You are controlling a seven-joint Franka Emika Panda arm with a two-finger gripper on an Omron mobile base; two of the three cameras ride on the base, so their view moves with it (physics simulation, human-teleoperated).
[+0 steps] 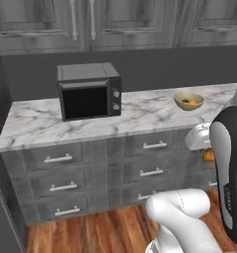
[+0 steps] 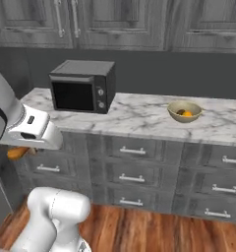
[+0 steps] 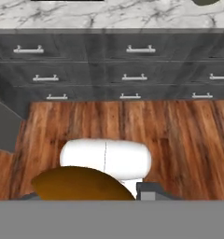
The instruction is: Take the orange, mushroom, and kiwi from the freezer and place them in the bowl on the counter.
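While your end effector (image 3: 109,193) pinches the tan-brown mushroom (image 3: 81,184) high over the wooden floor (image 3: 179,140), the bowl (image 2: 185,111) sits ahead and to the right on the table (image 2: 139,115), holding the orange (image 2: 188,113).

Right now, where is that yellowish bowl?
The bowl sits on the marble counter, toward its right end in both base views, well to the right of the black microwave, with something orange inside.
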